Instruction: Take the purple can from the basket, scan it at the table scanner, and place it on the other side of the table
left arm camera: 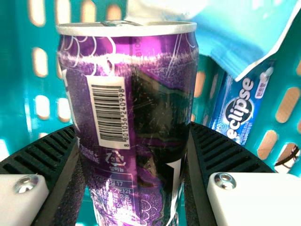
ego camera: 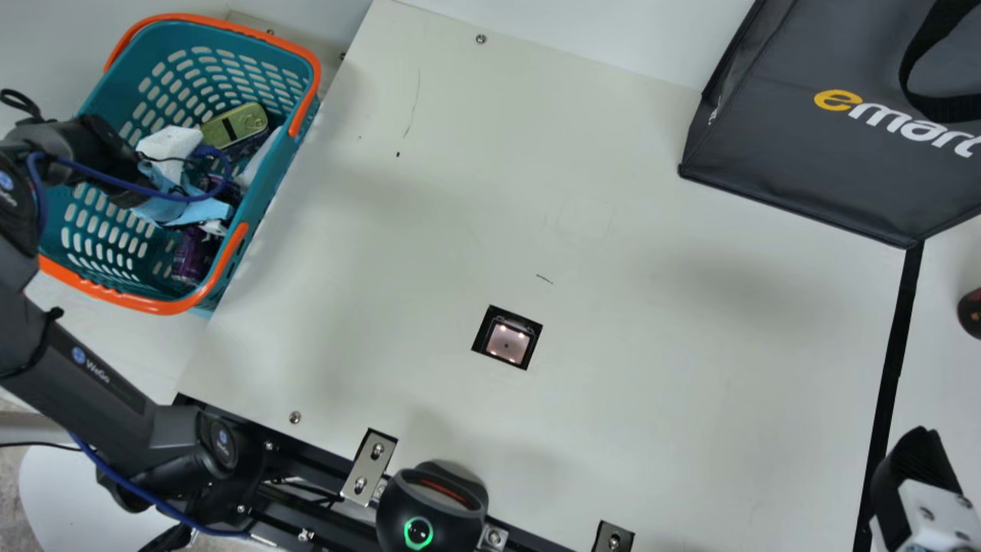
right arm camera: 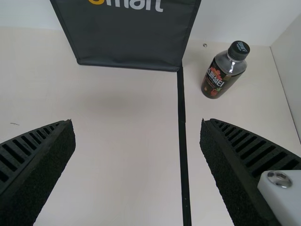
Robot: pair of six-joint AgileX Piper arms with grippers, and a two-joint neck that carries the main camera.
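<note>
Fingers of my left gripper [ego camera: 121, 170] are pinching the purple can [left arm camera: 136, 61] by its sides, inside the teal basket [ego camera: 159, 307], out at ten o'clock from the table scanner [ego camera: 506, 343]. With it in the basket I can see a green tin [ego camera: 236, 126] and a light blue packet [ego camera: 185, 208]. My right gripper [ego camera: 912, 469] is spread wide with nothing between its fingers, between three and four o'clock of the scanner. A dark shopping bag [ego camera: 797, 165] sits at two o'clock, a capped bottle [ego camera: 972, 313] at three.
</note>
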